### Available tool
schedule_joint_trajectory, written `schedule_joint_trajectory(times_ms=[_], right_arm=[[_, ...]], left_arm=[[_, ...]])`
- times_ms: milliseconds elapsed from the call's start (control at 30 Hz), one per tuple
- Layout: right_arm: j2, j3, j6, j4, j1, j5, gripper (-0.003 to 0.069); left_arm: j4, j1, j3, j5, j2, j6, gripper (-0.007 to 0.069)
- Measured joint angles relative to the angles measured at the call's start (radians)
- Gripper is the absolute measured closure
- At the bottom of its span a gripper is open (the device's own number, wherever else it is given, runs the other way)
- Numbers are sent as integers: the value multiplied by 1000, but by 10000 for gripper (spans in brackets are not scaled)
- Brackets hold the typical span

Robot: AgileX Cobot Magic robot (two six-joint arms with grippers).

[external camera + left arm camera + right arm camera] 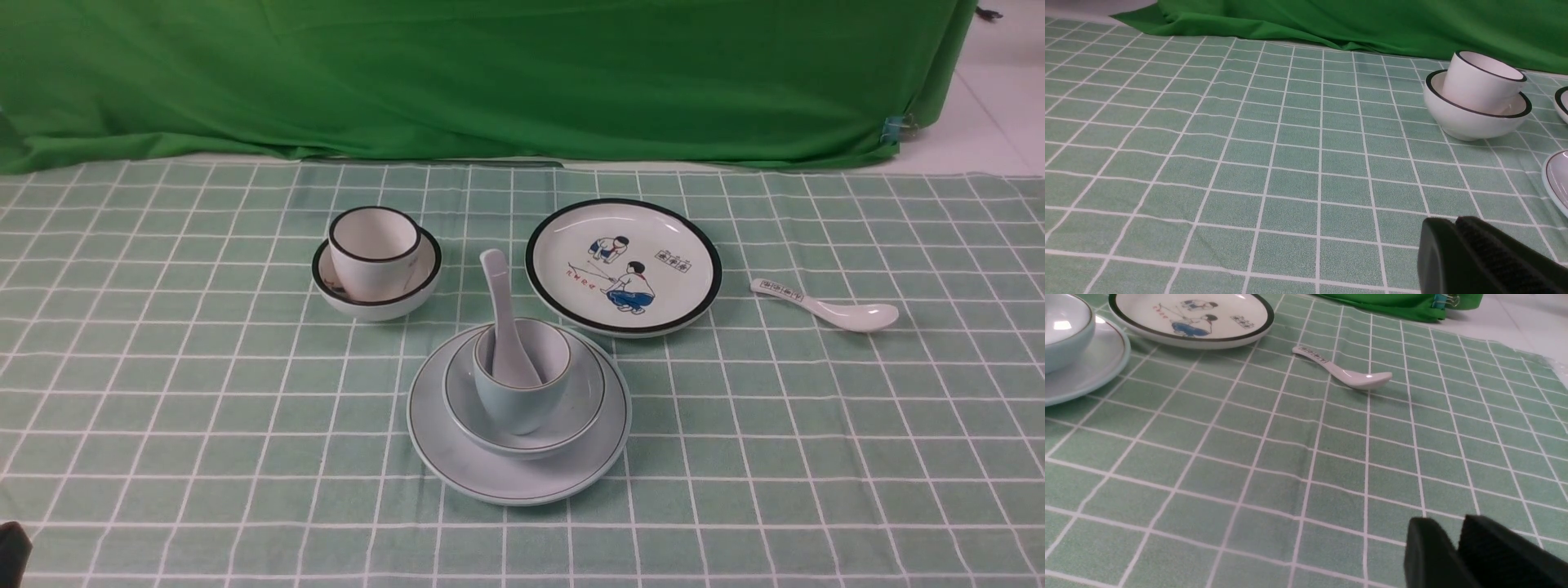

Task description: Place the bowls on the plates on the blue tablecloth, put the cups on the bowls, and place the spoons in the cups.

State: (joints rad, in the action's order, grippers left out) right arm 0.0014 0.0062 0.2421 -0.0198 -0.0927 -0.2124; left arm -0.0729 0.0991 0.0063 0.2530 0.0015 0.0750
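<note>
On the blue tablecloth (163,367) a pale blue plate (457,457) carries a pale blue bowl (580,408), a pale blue cup (514,408) and a plain white spoon (502,302) standing in the cup. At the left, a white black-rimmed cup (371,249) leans inside a white black-rimmed bowl (384,306), straight on the cloth. The white plate with cartoon children (624,265) holds nothing. A printed spoon (824,304) lies to its right. My left gripper (1453,222) is shut and empty, well short of the white bowl (1461,118). My right gripper (1447,524) is slightly open and empty, short of the printed spoon (1347,373).
A bright green backdrop cloth (490,73) hangs along the far edge of the tablecloth, with a clip (894,129) at its right corner. White floor (996,106) shows beyond it. A dark part of my left arm (12,551) shows at the near left corner.
</note>
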Motion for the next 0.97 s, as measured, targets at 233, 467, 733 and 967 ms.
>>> schedule_joint_trajectory(times_ms=[233,467,733,967], right_arm=[[0,0,0,0,0,0,480],[0,0,0,0,0,0,469],[0,0,0,0,0,0,447],[0,0,0,0,0,0,433]], left_arm=[[4,0,0,0,0,0,612],[4,0,0,0,0,0,612],[4,0,0,0,0,0,612],[4,0,0,0,0,0,612]])
